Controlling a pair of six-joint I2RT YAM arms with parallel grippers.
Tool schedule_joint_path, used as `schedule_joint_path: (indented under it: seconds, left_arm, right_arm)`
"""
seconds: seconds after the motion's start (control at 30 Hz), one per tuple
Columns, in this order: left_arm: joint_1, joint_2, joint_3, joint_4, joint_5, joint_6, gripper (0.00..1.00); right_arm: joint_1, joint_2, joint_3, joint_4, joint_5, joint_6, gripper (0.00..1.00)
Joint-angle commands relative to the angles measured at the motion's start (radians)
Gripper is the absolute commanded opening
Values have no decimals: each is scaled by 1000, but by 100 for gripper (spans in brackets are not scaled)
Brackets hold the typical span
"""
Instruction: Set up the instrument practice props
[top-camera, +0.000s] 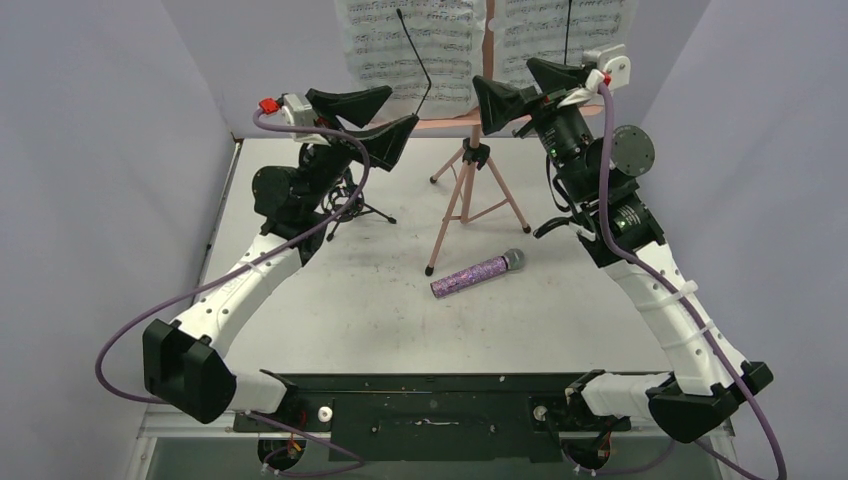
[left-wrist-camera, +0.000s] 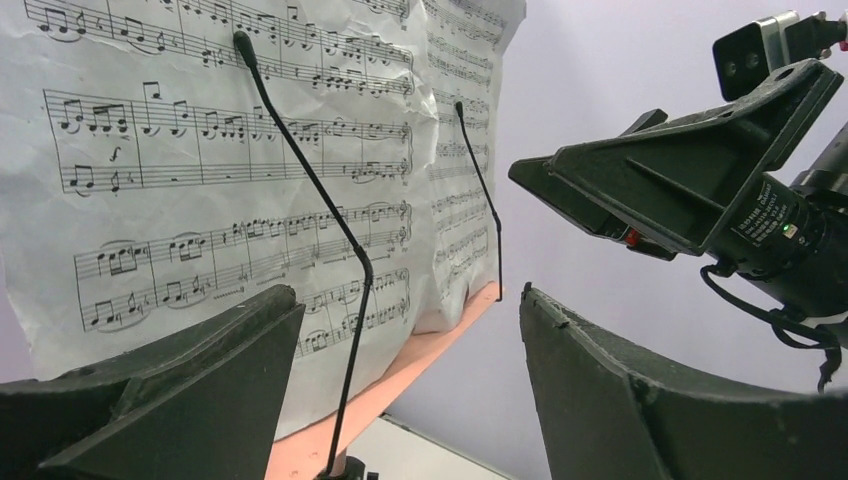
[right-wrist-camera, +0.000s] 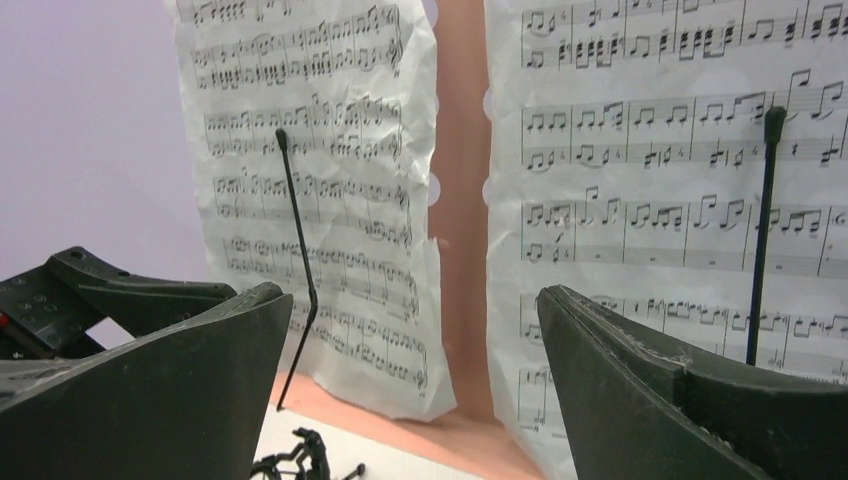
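Left arm (top-camera: 250, 270) and right arm (top-camera: 660, 290) raised forward, left fingers (top-camera: 350, 103) parted, right fingers (top-camera: 505, 105) parted.

sheet-music pages (right-wrist-camera: 330, 200) — creased matt paper | microphone (top-camera: 478, 274) — glittery body | table (top-camera: 350, 300) scuffed matt

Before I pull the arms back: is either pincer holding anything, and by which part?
Nothing is held: the left pincer and right pincer both stand open and empty.

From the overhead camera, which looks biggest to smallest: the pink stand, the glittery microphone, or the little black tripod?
1. Pink music stand, clearly largest, though its top is cut off.
2. Purple microphone.
3. Black tripod, but the left arm hides part of it, so its place below the microphone is unsure.
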Motion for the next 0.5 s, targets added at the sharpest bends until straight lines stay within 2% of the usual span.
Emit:
schedule_joint_path:
  seconds: [0.0, 0.1, 0.27, 0.47]
  left_arm:
    - [9, -73, -65, 122, 27, 6, 79]
    - [9, -115, -135, 132, 10, 24, 81]
    - [10, -210, -275, 138, -17, 54, 83]
    - [11, -344, -431, 69, -56, 102, 85]
  right_arm:
    - [4, -82, -66, 58, -73, 0, 96]
    - [4, -117, -119, 27, -120, -16, 91]
    - [5, -180, -222, -6, -150, -7, 90]
    - [5, -250, -304, -79, -154, 8, 90]
